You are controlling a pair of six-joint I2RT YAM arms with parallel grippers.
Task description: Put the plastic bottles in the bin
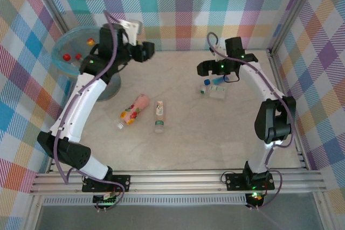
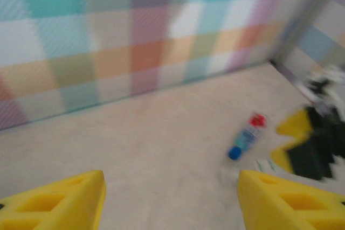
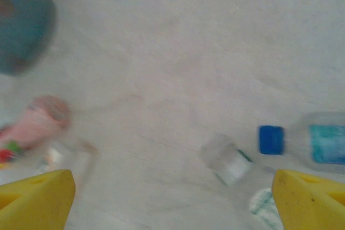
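The bin [image 1: 69, 52], lined in light blue, stands at the back left with red-capped plastic bottles inside. My left gripper [image 1: 147, 51] hovers just right of it, open and empty [image 2: 171, 187]. A pink bottle [image 1: 135, 110] and a green-white bottle [image 1: 159, 116] lie mid-table. A blue-capped bottle [image 1: 214, 82] and a clear bottle [image 1: 216, 93] lie under my right gripper [image 1: 205, 69], which is open and empty [image 3: 173, 187]. In the right wrist view the blue-capped bottle [image 3: 307, 143] and the clear bottle [image 3: 229, 160] lie near the right finger [image 3: 310, 200], the clear one between the fingers.
Checked cloth walls [image 1: 215, 9] enclose the table on the back and both sides. A metal rail [image 1: 178, 179] runs along the near edge by the arm bases. The left wrist view takes in the blue-capped bottle [image 2: 247, 136] and the right arm's yellow fingers [image 2: 294, 127].
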